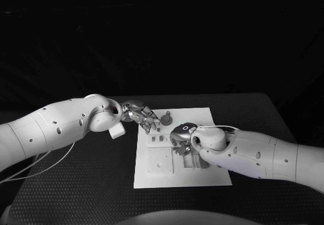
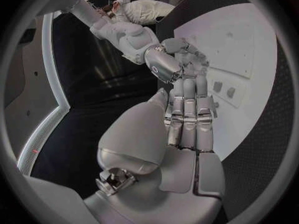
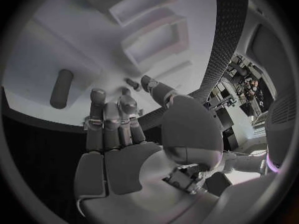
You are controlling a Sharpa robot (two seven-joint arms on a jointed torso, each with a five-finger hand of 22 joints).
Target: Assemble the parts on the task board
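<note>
The white task board (image 1: 202,117) lies in the middle of the black table. My left hand (image 1: 142,116) hovers over its far left edge, fingers stretched out side by side (image 2: 187,119) and holding nothing. My right hand (image 1: 182,139) is over the board's middle, fingers pointing down at it; its fingers (image 3: 112,124) are apart and bare. A round grey part (image 1: 166,121) sits on the board between the two hands. Two small parts (image 1: 158,139) lie to the left of my right hand, also the small parts (image 2: 224,89). An oblong grey part (image 3: 61,88) lies near my right fingertips.
A raised square plate (image 1: 160,162) occupies the board's near left. Rectangular raised frames (image 1: 193,162), the same frames (image 3: 154,37), stand beside it under my right wrist. Black table (image 1: 81,187) surrounds the board, with its right edge near my right forearm.
</note>
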